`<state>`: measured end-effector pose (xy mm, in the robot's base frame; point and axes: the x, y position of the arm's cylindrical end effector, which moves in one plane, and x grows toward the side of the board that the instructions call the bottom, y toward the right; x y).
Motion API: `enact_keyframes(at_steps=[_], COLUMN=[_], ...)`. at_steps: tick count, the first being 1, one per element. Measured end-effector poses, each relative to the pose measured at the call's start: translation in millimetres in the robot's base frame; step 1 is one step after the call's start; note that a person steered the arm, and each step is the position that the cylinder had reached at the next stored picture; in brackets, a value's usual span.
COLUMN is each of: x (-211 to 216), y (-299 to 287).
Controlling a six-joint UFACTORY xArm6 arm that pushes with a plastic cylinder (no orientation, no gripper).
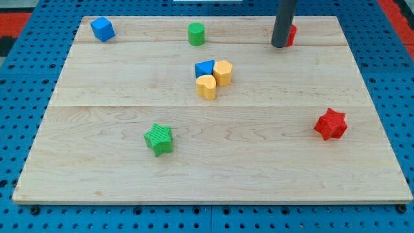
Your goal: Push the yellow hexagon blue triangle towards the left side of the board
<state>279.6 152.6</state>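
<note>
A yellow hexagon (223,72), a blue triangle (204,68) and a yellow heart-shaped block (206,87) sit touching in a cluster near the board's middle, a little toward the view's top. The triangle is at the cluster's left, the hexagon at its right, the heart below them. My tip (280,45) rests on the board near the view's top right, well to the right of and above the cluster, apart from it. A small red block (292,33) is partly hidden just behind the rod.
A blue cube (102,29) is at the top left corner. A green cylinder (196,33) stands at top centre. A green star (159,139) lies lower left of the middle. A red star (331,124) lies at right. The wooden board (97,175) sits on a blue pegboard.
</note>
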Motion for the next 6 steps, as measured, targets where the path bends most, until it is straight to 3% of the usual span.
enact_keyframes(at_steps=[2, 3, 4, 6], x=[16, 32, 71, 67], y=[37, 9, -57, -161])
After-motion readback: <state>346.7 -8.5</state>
